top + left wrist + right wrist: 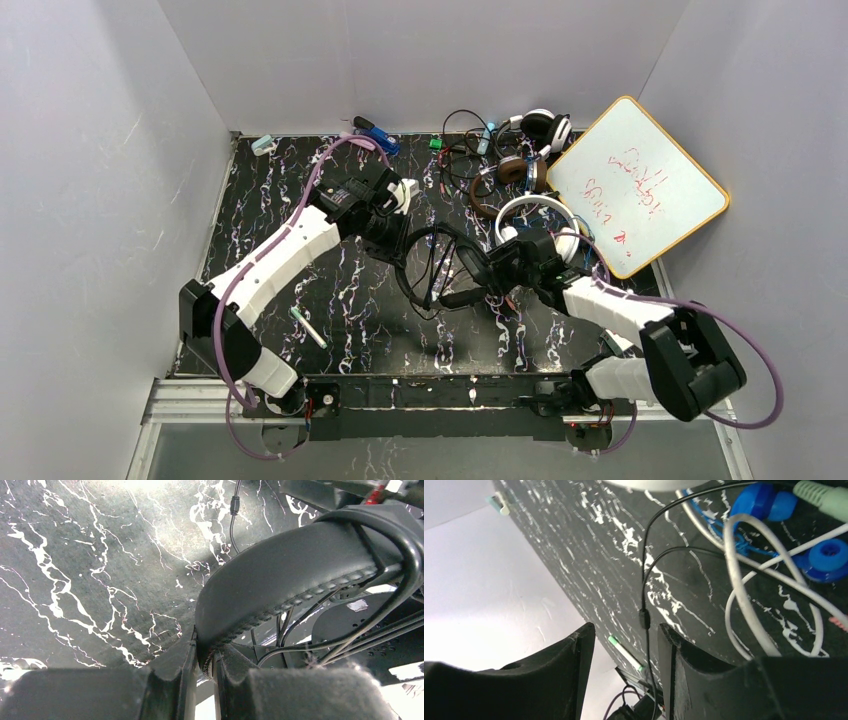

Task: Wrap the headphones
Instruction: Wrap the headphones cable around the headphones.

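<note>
The black headphones hang above the middle of the table between both arms. My left gripper is shut on the stitched edge of their padded headband, with its jaws pinching that edge. Black cord is looped over the headband's far end. My right gripper sits just right of the headset, open. In the right wrist view the thin black cord runs down through the gap of my right gripper, close to the right finger. White headphones and brown-cupped headphones lie behind.
A whiteboard leans at the right. A black-and-white headset and tangled cords lie at the back. A green-tipped marker lies front left. White cable and blue ear pads lie near my right gripper. Small items sit along the back edge.
</note>
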Robot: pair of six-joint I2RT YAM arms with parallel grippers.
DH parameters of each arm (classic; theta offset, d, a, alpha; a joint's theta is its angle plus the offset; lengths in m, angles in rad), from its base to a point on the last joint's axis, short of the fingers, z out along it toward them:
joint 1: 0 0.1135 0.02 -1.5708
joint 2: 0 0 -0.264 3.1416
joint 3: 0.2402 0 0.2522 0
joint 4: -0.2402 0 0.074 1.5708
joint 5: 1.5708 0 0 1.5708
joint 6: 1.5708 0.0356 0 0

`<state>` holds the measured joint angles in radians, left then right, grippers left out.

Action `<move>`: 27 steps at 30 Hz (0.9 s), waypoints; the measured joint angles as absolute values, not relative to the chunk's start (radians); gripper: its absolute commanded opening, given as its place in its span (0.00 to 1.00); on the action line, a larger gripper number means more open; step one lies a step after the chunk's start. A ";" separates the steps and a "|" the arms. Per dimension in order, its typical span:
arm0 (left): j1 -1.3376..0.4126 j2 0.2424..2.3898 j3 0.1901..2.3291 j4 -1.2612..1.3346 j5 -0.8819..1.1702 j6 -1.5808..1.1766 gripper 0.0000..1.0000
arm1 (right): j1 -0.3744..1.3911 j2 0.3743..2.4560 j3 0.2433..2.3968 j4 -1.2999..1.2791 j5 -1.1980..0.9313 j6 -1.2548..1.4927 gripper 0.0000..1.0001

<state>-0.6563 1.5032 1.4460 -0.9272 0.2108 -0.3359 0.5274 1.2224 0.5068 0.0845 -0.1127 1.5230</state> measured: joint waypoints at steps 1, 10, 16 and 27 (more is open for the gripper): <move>-0.656 1.500 1.446 -0.925 0.212 -0.334 0.00 | 0.533 1.249 0.513 0.089 -0.105 1.531 0.57; -0.656 1.478 1.446 -0.923 0.218 -0.324 0.00 | 0.577 1.367 0.519 0.138 -0.050 1.568 0.56; -0.656 1.477 1.434 -0.918 0.219 -0.325 0.00 | 0.577 1.479 0.574 0.168 -0.029 1.564 0.54; -0.656 1.477 1.430 -0.921 0.223 -0.324 0.00 | 0.578 1.554 0.662 0.133 0.101 1.560 0.31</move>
